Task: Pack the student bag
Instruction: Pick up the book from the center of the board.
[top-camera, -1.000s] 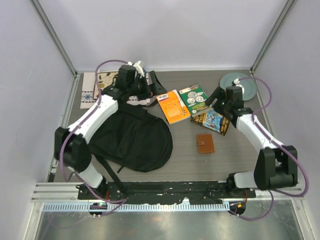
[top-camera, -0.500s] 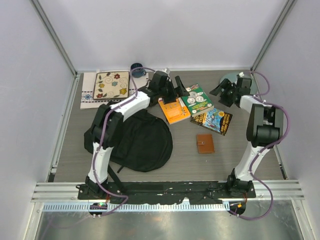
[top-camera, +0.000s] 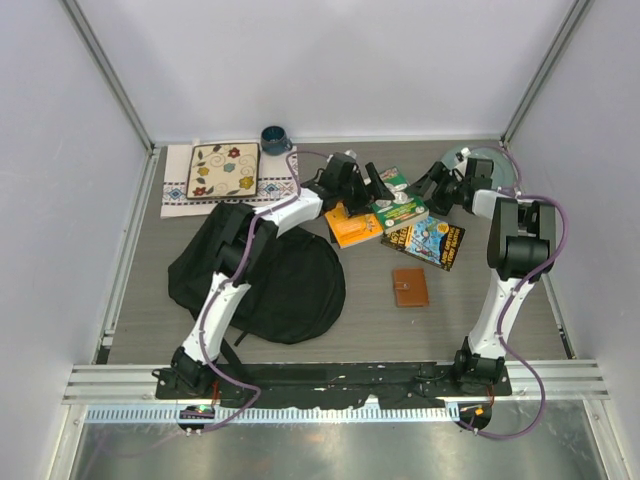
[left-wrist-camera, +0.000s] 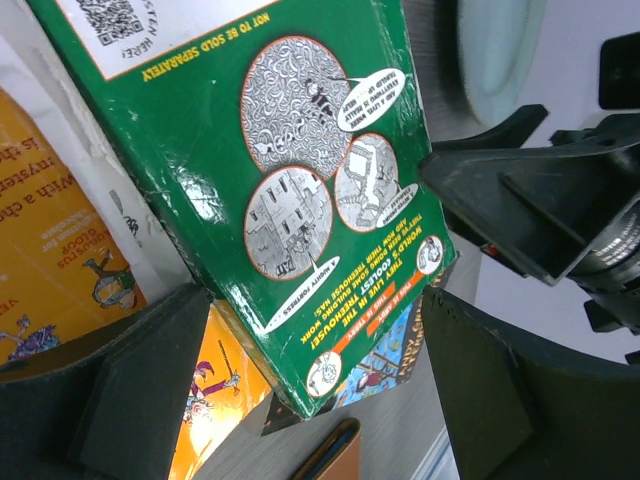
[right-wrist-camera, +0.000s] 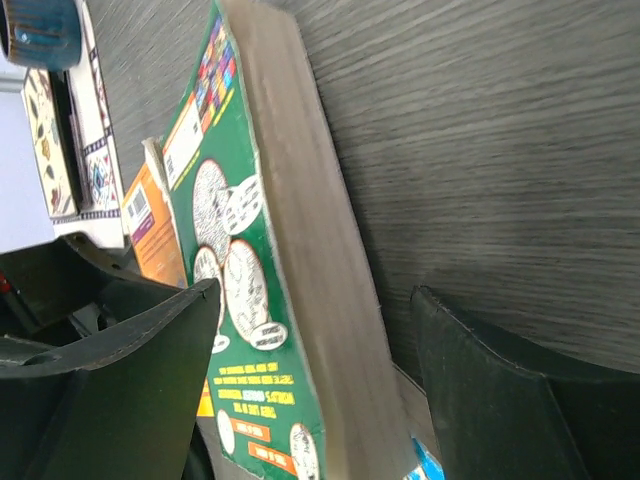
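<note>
Both arms have swung in toward the books at the upper centre of the overhead view. A second ago the left arm hung over the top edge of the bag and the right arm over the comic book. Now the two meet at the green book (top-camera: 400, 210), which still lies where it was. With the left arm gone from the upper left, a patterned placemat (top-camera: 222, 170) and a dark blue mug (top-camera: 275, 139) are uncovered there.

The left hand (left-wrist-camera: 315, 293) has its fingers wide apart with the green book's lower corner between them. It is not visibly clamped on the book. The right hand (right-wrist-camera: 315, 288) is also spread wide, straddling the book's pale page edge with a gap showing on one side.

The student bag (top-camera: 280, 285) lies slumped at the lower left of centre, well apart from both hands. I cannot tell whether its opening is unzipped.

Packing seems barely begun. Still outside the bag are the green book, an orange book (top-camera: 352, 226) just left of it, a comic book (top-camera: 425, 242) lower right of it and a brown wallet (top-camera: 410, 287) further down. A pale plate (top-camera: 497, 165) sits at the upper right. Nothing shows inside the bag.
</note>
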